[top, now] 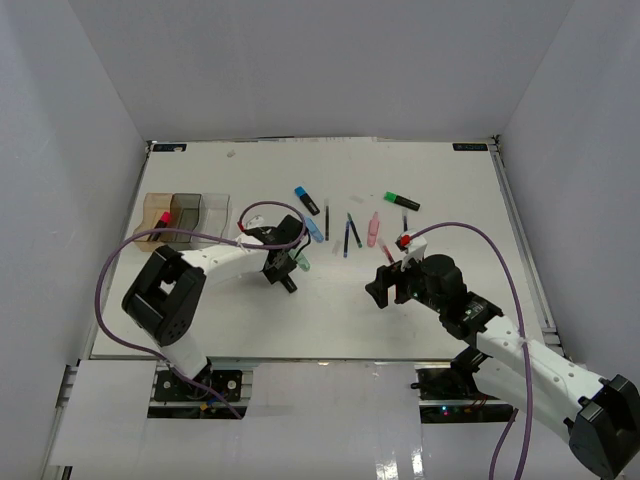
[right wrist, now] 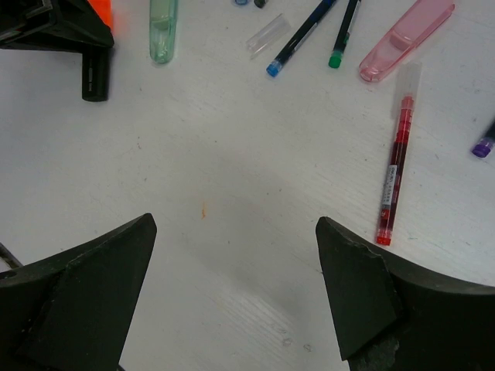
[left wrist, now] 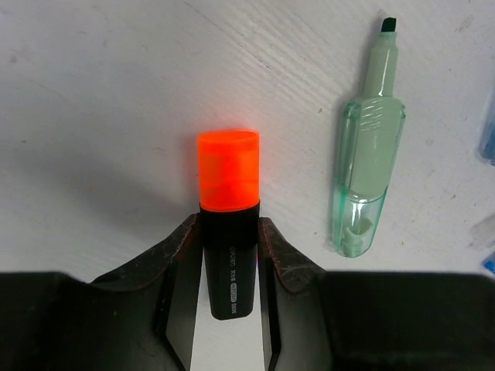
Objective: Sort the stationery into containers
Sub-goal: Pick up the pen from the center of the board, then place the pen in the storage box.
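Observation:
My left gripper (left wrist: 228, 236) is shut on a black highlighter with an orange cap (left wrist: 228, 182), cap pointing away from the wrist, close over the white table. In the top view this gripper (top: 283, 262) sits left of centre. A pale green tapered highlighter (left wrist: 363, 178) lies just to its right. My right gripper (right wrist: 236, 232) is open and empty over bare table; it shows right of centre in the top view (top: 385, 285). The three joined boxes, amber (top: 155, 215), grey (top: 185, 212) and clear (top: 213, 210), stand at the far left, with a red-capped item in the amber one.
More stationery lies in the middle back: a blue-capped highlighter (top: 306, 199), a green-capped highlighter (top: 401, 201), a pink tapered piece (right wrist: 406, 39), a red pen (right wrist: 393, 174), a blue-tipped pen (right wrist: 302, 35) and a green-tipped pen (right wrist: 343, 35). White walls enclose the table.

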Controlling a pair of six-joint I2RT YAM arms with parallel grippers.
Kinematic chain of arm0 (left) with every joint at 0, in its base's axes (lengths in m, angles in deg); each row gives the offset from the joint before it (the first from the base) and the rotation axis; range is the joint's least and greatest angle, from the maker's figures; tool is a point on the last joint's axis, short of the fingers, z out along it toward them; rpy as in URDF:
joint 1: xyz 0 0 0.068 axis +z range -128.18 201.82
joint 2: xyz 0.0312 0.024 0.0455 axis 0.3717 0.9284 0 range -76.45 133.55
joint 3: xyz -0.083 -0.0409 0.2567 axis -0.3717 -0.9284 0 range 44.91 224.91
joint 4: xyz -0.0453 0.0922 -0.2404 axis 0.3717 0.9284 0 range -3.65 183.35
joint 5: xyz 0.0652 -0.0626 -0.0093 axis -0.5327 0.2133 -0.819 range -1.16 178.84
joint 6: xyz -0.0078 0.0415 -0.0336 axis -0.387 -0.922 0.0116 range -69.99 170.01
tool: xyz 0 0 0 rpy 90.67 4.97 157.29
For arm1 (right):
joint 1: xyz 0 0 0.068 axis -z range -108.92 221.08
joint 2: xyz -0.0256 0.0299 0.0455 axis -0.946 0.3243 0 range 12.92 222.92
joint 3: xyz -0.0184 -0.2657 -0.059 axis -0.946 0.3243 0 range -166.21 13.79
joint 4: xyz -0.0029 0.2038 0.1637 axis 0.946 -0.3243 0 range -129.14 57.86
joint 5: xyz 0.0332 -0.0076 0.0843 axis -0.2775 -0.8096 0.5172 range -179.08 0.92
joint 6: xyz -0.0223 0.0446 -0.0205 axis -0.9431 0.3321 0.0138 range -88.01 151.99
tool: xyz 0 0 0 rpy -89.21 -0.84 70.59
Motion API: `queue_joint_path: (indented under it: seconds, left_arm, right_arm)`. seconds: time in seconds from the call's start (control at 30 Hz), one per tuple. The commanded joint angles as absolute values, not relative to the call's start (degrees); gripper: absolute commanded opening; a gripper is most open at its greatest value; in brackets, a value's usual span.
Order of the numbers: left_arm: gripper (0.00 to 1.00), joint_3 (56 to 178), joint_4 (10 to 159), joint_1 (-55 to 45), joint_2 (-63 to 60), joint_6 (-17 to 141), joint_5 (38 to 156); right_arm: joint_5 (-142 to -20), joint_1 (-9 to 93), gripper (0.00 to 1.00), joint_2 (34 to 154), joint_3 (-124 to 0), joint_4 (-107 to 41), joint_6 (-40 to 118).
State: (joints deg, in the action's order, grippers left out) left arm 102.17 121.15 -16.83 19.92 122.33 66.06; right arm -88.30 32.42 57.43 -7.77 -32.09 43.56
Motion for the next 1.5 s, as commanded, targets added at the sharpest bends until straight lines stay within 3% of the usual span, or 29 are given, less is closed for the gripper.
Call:
queue_joint_path:
  seconds: [0.0,0.27,0.37,0.43,0.7,0.97,1.33,1.4,1.47]
  left_arm:
    - [0.18,102.3,124.75,-16.32,14.0,116.23,61.52]
    - [0.14,105.56,122.75,-3.86,1.16,86.79,47.01]
    - [0.01,104.86,114.76,5.54,-1.3,72.24,49.1]
    - [0.0,104.68,108.52,12.04,-1.4,66.22,50.78]
    - [0.0,110.74,96.3,27.08,9.13,41.87,55.0]
    - [0.0,114.96,91.89,32.54,17.85,35.35,62.03]
    - [0.16,101.0,82.49,33.33,15.66,32.17,66.42]
    - [0.32,99.33,81.52,33.77,14.78,32.35,67.3]
    - [0.39,98.88,81.51,34.21,14.43,32.52,68.27]
  right_arm:
    - [-88.64,32.14,0.9,56.08,-7.48,-30.03,43.24]
    - [-87.06,32.23,0.9,54.93,-6.95,-28.98,43.15]
    - [-86.71,32.14,0.9,54.41,-6.43,-28.54,43.06]
    - [-86.53,32.23,0.9,54.06,-6.25,-28.37,43.06]
    - [-84.68,32.23,0.9,52.47,-5.11,-27.31,42.98]
    - [-83.63,32.23,0.9,51.33,-4.4,-26.61,43.06]
    - [-84.25,32.14,0.9,51.68,-4.23,-26.43,42.98]
    - [-84.07,32.23,0.9,52.03,-4.31,-26.43,43.06]
    - [-84.16,32.23,0.9,51.94,-4.31,-26.43,42.98]
